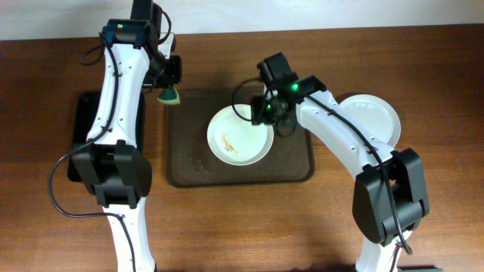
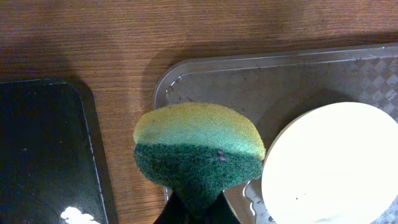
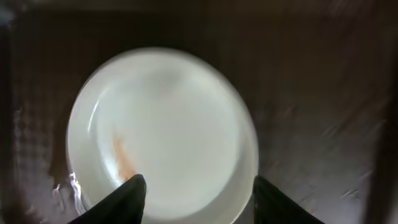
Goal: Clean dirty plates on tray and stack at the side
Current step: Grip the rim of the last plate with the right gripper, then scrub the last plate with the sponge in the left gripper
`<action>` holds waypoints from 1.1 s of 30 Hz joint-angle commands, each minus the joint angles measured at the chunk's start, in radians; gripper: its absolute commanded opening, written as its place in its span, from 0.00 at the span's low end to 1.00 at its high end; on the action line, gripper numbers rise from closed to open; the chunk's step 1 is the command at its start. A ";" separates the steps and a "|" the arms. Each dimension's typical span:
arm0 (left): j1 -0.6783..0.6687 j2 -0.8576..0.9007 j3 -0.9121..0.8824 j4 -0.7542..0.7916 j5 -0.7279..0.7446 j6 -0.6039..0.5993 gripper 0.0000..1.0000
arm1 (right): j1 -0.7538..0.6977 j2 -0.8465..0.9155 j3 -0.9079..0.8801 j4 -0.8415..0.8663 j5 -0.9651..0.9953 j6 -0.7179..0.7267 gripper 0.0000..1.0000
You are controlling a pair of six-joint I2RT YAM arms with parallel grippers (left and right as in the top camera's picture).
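Observation:
A white plate with thin brownish-orange streaks lies on the dark brown tray. It also shows in the right wrist view and the left wrist view. My right gripper is open above the plate's far right rim, its fingers spread over the plate. My left gripper is shut on a yellow-and-green sponge, held over the tray's far left corner. White plates are stacked on the table to the right of the tray.
A smaller glossy black tray lies left of the brown tray; it also shows in the left wrist view. Water drops sit on the brown tray near the plate. Both arms' cables hang over the table.

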 commanded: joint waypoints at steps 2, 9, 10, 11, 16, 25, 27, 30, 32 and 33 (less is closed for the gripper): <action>0.001 -0.005 0.009 0.002 0.008 -0.002 0.00 | -0.007 0.053 0.014 0.032 0.108 -0.332 0.61; 0.001 -0.005 0.009 0.004 0.008 -0.002 0.01 | -0.062 0.167 0.014 0.037 -0.112 -0.286 0.50; 0.000 -0.005 0.009 0.004 0.008 -0.002 0.01 | -0.065 0.190 0.014 0.044 -0.113 -0.251 0.46; 0.001 -0.004 0.009 0.004 0.008 -0.002 0.00 | -0.069 0.215 0.015 0.045 -0.113 -0.231 0.39; 0.000 0.007 0.009 0.003 0.011 -0.002 0.01 | -0.074 0.216 0.015 0.014 -0.165 -0.144 0.24; -0.023 0.075 0.009 -0.034 0.110 0.047 0.00 | 0.006 0.247 -0.064 0.083 -0.194 0.297 0.04; -0.056 0.076 0.009 -0.036 0.108 0.047 0.01 | 0.005 0.252 -0.103 0.152 -0.204 0.330 0.04; -0.079 0.076 -0.034 -0.035 0.109 0.045 0.00 | 0.005 0.252 -0.104 0.166 -0.201 0.344 0.04; -0.079 0.076 -0.140 0.022 0.134 0.042 0.01 | 0.005 0.252 -0.104 0.177 -0.201 0.344 0.04; -0.084 0.076 -0.212 0.087 0.135 0.037 0.01 | 0.005 0.252 -0.104 0.176 -0.201 0.344 0.04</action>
